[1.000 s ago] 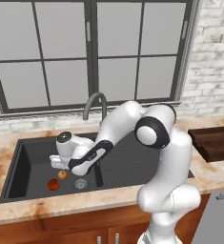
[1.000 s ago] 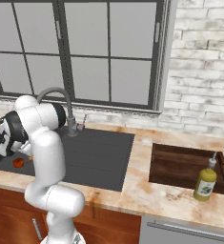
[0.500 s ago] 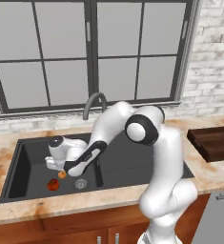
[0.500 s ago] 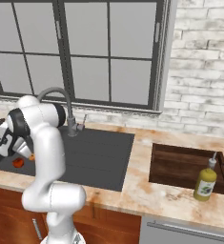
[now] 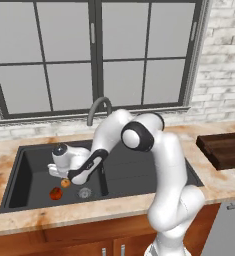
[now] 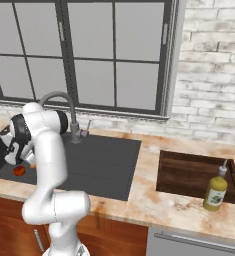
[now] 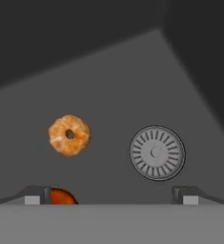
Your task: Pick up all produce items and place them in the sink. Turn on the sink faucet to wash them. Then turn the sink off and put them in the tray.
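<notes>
1. Two produce items lie on the floor of the sink (image 5: 24,165) basin: the red ball (image 5: 55,193) to the left and the smaller orange-tan ball (image 5: 65,183) just beside it, with the round metal drain (image 5: 84,192) a little further right.
2. Low over that corner hangs the gripper (image 5: 55,172), its fingers spread wide with nothing between them (in the hand view each tip sits at a bottom corner).
3. From the hand view, the orange-tan ball (image 7: 69,135) shows a small dark dimple and lies apart from the ribbed drain (image 7: 157,153); the red ball (image 7: 62,197) peeks up beside the left fingertip (image 7: 37,195).
4. Behind the basin rises the sink faucet (image 5: 97,108), its arched spout partly hidden by the white arm.
5. Far right on the counter (image 5: 34,217) sits the dark wooden tray (image 5: 224,149); the right base view shows its hollow (image 6: 189,172) with a yellow-green bottle (image 6: 216,189) standing at its near right corner.
6. Speckled tan stone, a dark-framed window (image 5: 95,55) and a whitish brick wall (image 6: 214,70) surround it all.
</notes>
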Robot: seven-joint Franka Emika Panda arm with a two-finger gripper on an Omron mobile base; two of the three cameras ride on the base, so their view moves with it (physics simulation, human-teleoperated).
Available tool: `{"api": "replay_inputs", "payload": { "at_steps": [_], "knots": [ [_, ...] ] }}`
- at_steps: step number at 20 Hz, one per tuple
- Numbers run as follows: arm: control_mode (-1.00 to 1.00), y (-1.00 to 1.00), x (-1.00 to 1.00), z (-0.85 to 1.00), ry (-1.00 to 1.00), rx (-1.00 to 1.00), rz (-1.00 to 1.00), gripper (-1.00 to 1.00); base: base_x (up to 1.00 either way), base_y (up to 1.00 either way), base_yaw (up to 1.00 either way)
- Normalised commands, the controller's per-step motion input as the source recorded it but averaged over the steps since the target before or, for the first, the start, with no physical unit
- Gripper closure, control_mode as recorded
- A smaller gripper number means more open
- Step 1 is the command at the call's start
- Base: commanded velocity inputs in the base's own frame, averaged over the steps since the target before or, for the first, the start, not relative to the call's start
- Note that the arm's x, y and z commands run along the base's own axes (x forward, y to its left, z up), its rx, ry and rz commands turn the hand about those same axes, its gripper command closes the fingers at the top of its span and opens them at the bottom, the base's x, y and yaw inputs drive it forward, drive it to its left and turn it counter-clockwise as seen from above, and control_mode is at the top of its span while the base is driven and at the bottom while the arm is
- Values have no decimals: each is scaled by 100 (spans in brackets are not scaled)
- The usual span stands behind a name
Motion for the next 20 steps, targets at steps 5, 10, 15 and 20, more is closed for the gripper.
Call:
{"api": "replay_inputs", "payload": {
  "at_steps": [5, 10, 15, 20],
  "knots": [
    [-100, 0, 39, -29, -1, 5, 0, -100, 0, 0, 0],
    [-100, 1, 37, -22, 0, 2, 0, -100, 0, 0, 0],
    [-100, 3, 30, -17, 0, 0, 0, -100, 0, 0, 0],
    [-100, 5, 16, -17, 1, 0, 0, -100, 0, 0, 0]
  ]
}}
